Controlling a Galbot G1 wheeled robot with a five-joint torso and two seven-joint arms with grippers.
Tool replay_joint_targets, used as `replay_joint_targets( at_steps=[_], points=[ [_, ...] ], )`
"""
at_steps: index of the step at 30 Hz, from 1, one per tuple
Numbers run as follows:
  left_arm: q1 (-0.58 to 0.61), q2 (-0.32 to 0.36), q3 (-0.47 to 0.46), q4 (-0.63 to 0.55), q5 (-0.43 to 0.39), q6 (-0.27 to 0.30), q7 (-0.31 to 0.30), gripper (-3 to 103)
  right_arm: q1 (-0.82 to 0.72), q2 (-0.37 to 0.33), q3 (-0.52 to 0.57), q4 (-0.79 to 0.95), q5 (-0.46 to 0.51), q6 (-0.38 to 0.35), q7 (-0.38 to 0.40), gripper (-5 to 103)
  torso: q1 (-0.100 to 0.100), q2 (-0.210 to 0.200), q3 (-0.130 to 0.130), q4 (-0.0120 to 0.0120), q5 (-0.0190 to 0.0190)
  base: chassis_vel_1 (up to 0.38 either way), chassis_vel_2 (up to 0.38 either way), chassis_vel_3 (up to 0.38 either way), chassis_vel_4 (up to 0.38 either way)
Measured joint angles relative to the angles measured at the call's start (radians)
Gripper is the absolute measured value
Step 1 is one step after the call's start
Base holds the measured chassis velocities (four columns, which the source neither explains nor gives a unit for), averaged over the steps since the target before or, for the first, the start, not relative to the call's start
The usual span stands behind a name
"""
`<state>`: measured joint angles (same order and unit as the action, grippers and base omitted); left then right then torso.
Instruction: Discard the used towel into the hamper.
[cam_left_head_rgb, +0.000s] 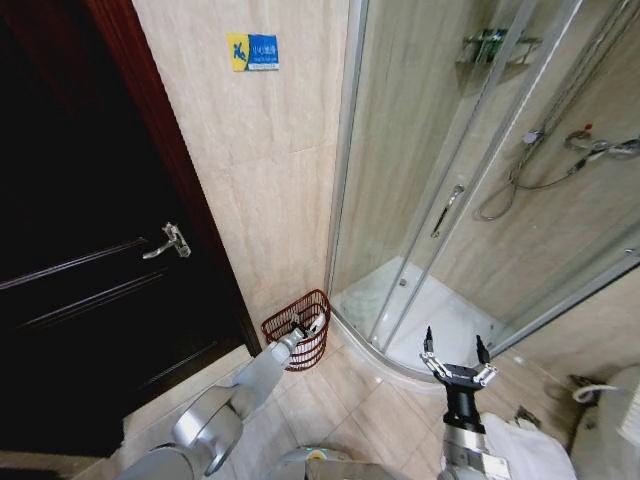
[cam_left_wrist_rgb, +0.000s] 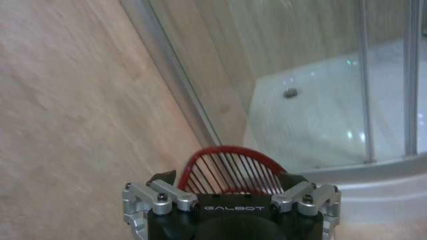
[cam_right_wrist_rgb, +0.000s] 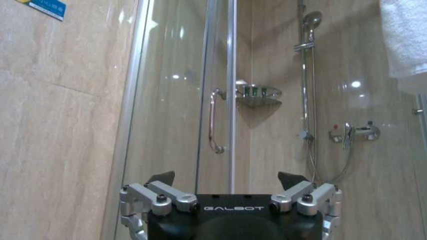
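Observation:
The hamper is a small reddish-brown wire basket on the floor, in the corner between the tiled wall and the shower. My left gripper hangs at its rim, open and holding nothing. In the left wrist view the hamper's red rim and ribs show just beyond the left gripper. My right gripper is raised in front of the shower tray, open and holding nothing, as the right wrist view also shows. A white towel hangs at the edge of the right wrist view; I cannot tell if it is the used one.
A dark wooden door with a metal handle stands to the left. The glass shower enclosure with its raised white tray takes up the right. White cloth lies low beside my right arm. Tiled floor runs between.

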<state>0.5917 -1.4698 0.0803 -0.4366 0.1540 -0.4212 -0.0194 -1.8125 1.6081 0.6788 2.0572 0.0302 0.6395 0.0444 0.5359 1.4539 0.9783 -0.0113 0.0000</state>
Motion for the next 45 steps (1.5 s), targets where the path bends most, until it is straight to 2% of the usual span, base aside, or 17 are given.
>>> replay_joint_targets(
  at_steps=[3, 4, 7, 8, 12, 14, 15, 17, 18, 20, 21, 24, 29, 33, 38, 43, 45],
  points=[
    [0.058, 0.052, 0.006, -0.137, -0.057, 0.003, -0.002, 100, 0.002, 0.0, 0.0, 0.011, 0.0, -0.011, 0.003, 100, 0.0, 0.0, 0.0, 0.0002, 0.0, 0.0, 0.0, 0.0, 0.0],
    [0.058, 0.052, 0.006, -0.137, -0.057, 0.003, -0.002, 100, 0.002, 0.0, 0.0, 0.011, 0.0, -0.011, 0.003, 100, 0.0, 0.0, 0.0, 0.0002, 0.0, 0.0, 0.0, 0.0, 0.0],
    [0.14, 0.114, 0.019, -0.322, -0.17, 0.055, -0.002, 100, 0.004, 0.0, -0.001, 0.021, 0.0, -0.027, 0.009, 100, 0.0, 0.0, 0.0, -0.0001, -0.0001, 0.0, 0.0, 0.0, 0.0],
    [0.14, 0.114, 0.019, -0.322, -0.17, 0.055, -0.002, 100, 0.004, 0.0, -0.001, 0.021, 0.0, -0.027, 0.009, 100, 0.0, 0.0, 0.0, -0.0001, -0.0001, 0.0, 0.0, 0.0, 0.0],
    [0.244, 0.175, 0.011, -0.515, -0.265, 0.129, -0.004, 100, 0.013, 0.0, -0.003, 0.032, -0.004, -0.052, 0.021, 100, 0.0, 0.0, 0.0, 0.0003, -0.0001, 0.0, 0.0, 0.0, 0.0],
    [0.319, 0.211, -0.023, -0.669, -0.32, 0.185, -0.012, 100, 0.018, 0.0, -0.004, 0.044, -0.007, -0.075, 0.031, 100, 0.0, 0.0, 0.0, 0.0001, -0.0001, 0.0, 0.0, 0.0, 0.0],
    [0.319, 0.211, -0.023, -0.669, -0.32, 0.185, -0.012, 100, 0.018, 0.0, -0.004, 0.044, -0.007, -0.075, 0.031, 100, 0.0, 0.0, 0.0, 0.0001, -0.0001, 0.0, 0.0, 0.0, 0.0],
    [0.397, 0.24, -0.071, -0.809, -0.367, 0.235, -0.023, 100, 0.018, 0.0, -0.005, 0.06, -0.012, -0.114, 0.041, 100, 0.0, 0.0, 0.0, 0.0, -0.0001, 0.0, 0.0, 0.0, 0.0],
    [0.397, 0.24, -0.071, -0.809, -0.367, 0.235, -0.023, 100, 0.018, 0.0, -0.005, 0.06, -0.012, -0.114, 0.041, 100, 0.0, 0.0, 0.0, 0.0, -0.0001, 0.0, 0.0, 0.0, 0.0],
    [0.485, 0.254, -0.143, -0.934, -0.4, 0.273, -0.033, 100, 0.017, 0.0, -0.007, 0.073, -0.012, -0.153, 0.054, 100, 0.0, 0.0, 0.0, 0.0, -0.0001, 0.0, 0.0, 0.0, 0.0],
    [0.485, 0.254, -0.143, -0.934, -0.4, 0.273, -0.033, 100, 0.017, 0.0, -0.007, 0.073, -0.012, -0.153, 0.054, 100, 0.0, 0.0, 0.0, 0.0, -0.0001, 0.0, 0.0, 0.0, 0.0],
    [0.603, 0.26, -0.261, -1.083, -0.42, 0.305, -0.045, 100, 0.024, 0.0, -0.011, 0.093, -0.006, -0.202, 0.069, 100, 0.0, 0.0, 0.0, 0.0002, -0.0001, 0.0, 0.0, 0.0, 0.0],
    [0.697, 0.255, -0.354, -1.2, -0.416, 0.365, -0.048, 100, 0.034, -0.003, -0.009, 0.122, 0.01, -0.232, 0.075, 100, 0.0, 0.0, 0.0, 0.0001, -0.0002, 0.0, 0.0, 0.0, 0.0],
    [0.826, 0.207, -0.483, -1.395, -0.439, 0.481, -0.059, 100, 0.025, -0.026, 0.01, 0.172, 0.043, -0.254, 0.075, 100, 0.0, 0.0, 0.0, 0.0, -0.0001, 0.0, 0.0, 0.0, 0.0],
    [0.95, 0.147, -0.594, -1.543, -0.418, 0.522, -0.017, 100, 0.017, -0.044, 0.022, 0.204, 0.071, -0.272, 0.076, 100, 0.0, 0.0, 0.0, -0.0001, 0.0, 0.0, 0.0, 0.0, 0.0],
    [1.036, 0.1, -0.671, -1.627, -0.387, 0.536, 0.037, 100, 0.022, -0.048, 0.022, 0.217, 0.08, -0.29, 0.081, 100, 0.0, 0.0, 0.0, 0.0002, 0.0, 0.0, 0.0, 0.0, 0.0],
    [1.074, 0.051, -0.714, -1.684, -0.37, 0.549, 0.059, 100, 0.03, -0.054, 0.02, 0.227, 0.083, -0.302, 0.082, 100, 0.0, 0.0, 0.0, 0.0001, 0.0001, 0.0, 0.0, 0.0, 0.0]
  ],
)
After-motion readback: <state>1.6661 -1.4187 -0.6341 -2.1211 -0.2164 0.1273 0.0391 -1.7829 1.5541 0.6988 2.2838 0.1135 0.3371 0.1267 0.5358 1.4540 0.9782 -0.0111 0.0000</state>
